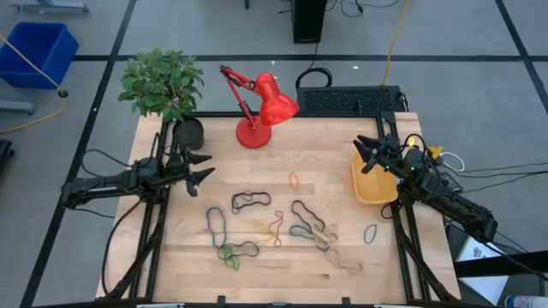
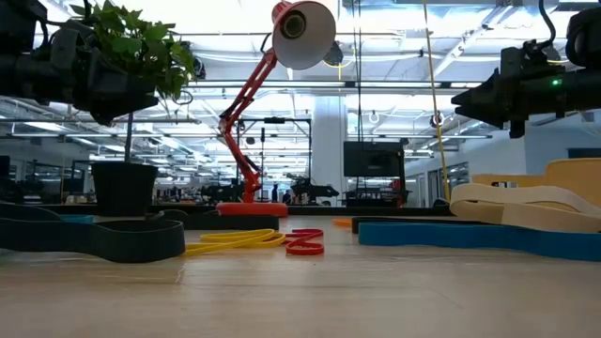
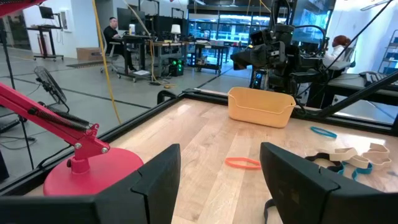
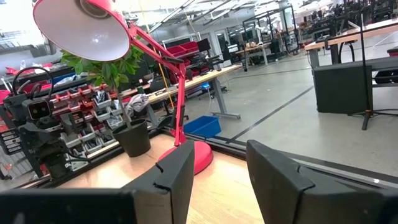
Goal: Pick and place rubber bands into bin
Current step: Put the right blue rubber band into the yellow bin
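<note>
Several rubber bands lie flat on the wooden table: an orange one [image 1: 294, 180] [image 3: 242, 163], a black one [image 1: 250, 201], a blue one [image 1: 215, 224], a red one [image 1: 276, 228], a green one [image 1: 231, 254] and tan ones [image 1: 338, 252] [image 3: 348, 158]. The yellow bin [image 1: 372, 186] [image 3: 261, 107] stands at the table's right edge, partly under my right arm. My left gripper [image 1: 205, 168] [image 3: 221, 180] hangs open above the table's left side. My right gripper [image 1: 366, 155] [image 4: 217, 180] hangs open above the bin's far end. Both point level and hold nothing.
A red desk lamp [image 1: 261, 107] stands at the table's far middle, and a potted plant [image 1: 163, 85] at the far left corner. A black mesh-faced box stands beyond the table's far edge, at the right. The bands fill the middle and near half of the table.
</note>
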`<state>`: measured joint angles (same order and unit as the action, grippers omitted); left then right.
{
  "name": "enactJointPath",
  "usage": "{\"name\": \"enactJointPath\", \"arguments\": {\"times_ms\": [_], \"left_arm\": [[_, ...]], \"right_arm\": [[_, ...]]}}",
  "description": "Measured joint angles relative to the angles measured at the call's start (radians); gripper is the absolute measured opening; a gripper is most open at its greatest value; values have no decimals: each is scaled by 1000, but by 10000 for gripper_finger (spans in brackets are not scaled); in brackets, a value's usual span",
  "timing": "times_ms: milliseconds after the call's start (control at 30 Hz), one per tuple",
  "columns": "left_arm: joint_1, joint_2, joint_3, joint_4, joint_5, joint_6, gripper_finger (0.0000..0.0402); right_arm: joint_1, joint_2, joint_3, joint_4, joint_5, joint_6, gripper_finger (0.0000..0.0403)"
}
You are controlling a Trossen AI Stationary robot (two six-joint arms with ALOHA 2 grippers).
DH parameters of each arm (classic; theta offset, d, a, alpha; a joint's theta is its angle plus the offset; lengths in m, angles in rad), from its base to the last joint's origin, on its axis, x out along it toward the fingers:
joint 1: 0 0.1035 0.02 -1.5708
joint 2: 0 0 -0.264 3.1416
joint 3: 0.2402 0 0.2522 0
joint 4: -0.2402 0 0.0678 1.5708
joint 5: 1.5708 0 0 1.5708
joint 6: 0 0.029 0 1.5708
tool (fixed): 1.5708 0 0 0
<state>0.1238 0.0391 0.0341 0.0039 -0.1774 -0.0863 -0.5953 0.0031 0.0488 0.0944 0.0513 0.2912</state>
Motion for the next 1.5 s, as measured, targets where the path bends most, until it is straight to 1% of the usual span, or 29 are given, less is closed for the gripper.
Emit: {"name": "enactJointPath", "arguments": {"times_ms": [233,433,567,667,933,1100,1167,1233,1333,1433,1500], "left_arm": [[0,0,0,0,0,4,228],[0,0,0,1,-40,212,228],[0,0,0,1,-42,270,228],[0,0,0,1,-41,247,228],[0,0,0,1,-39,177,228],[0,0,0,1,-38,173,228],[0,0,0,1,-38,158,228],[0,0,0,1,-38,156,228],[0,0,0,1,-38,156,228],[0,0,0,1,-38,156,228],[0,0,0,1,-38,156,228]], "right_arm": [[0,0,0,5,2,-11,139],[0,0,0,6,1,-98,139],[0,0,0,6,1,-151,139],[0,0,0,21,1,-161,139],[0,0,0,152,1,-169,139],[0,0,4,161,-2,-251,139],[1,8,21,163,-24,-294,139],[8,38,62,128,-54,-339,139],[29,114,181,68,-103,-399,139],[65,243,321,-88,-138,-452,139],[101,341,440,-178,-161,-492,139]]}}
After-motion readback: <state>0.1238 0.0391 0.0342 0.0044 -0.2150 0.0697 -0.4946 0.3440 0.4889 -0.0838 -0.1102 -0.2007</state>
